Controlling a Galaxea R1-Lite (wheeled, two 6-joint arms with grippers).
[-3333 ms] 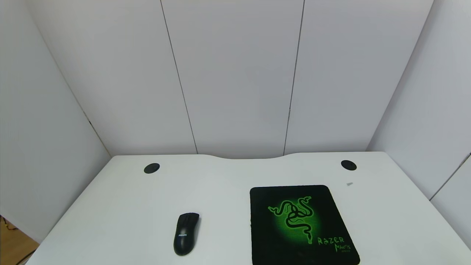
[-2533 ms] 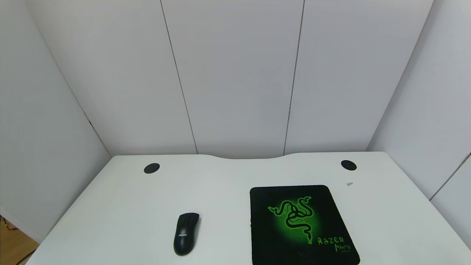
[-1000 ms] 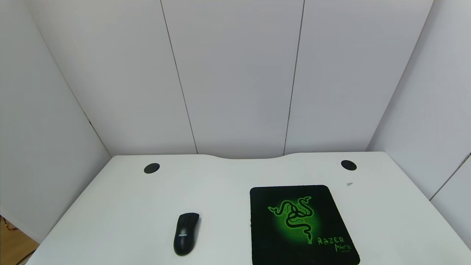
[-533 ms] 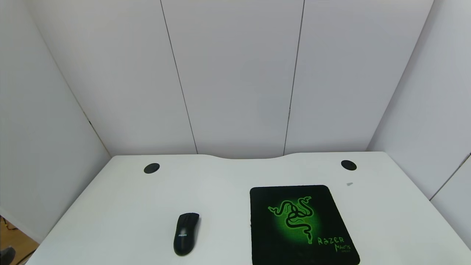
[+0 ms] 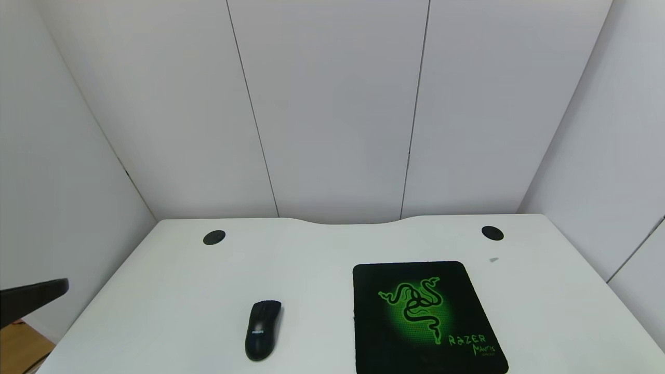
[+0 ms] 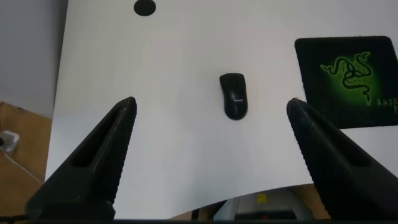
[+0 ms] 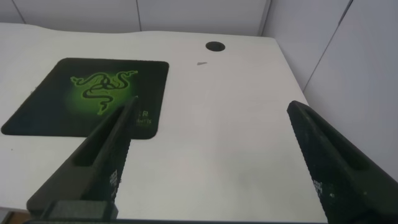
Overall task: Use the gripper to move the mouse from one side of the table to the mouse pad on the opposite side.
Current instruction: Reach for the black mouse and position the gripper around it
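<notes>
Mouse (image 5: 263, 329) lies untouched on the tabletop (image 5: 171, 291) at nine o'clock of the mouse pad (image 5: 423, 317), so the left gripper (image 6: 211, 155) hovers above, jaws wide for the grab.

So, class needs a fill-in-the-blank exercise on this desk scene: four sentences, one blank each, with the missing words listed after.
1. The mouse lies on the bare white table, to the robot's ____ of the mouse pad.
2. The logo on the mouse pad glows ____.
3. In its wrist view the left gripper hangs high over the table with its jaws ____.
4. The number of black round cable-hole caps at the back of the table is ____.

Missing words: left; green; open; two
</notes>
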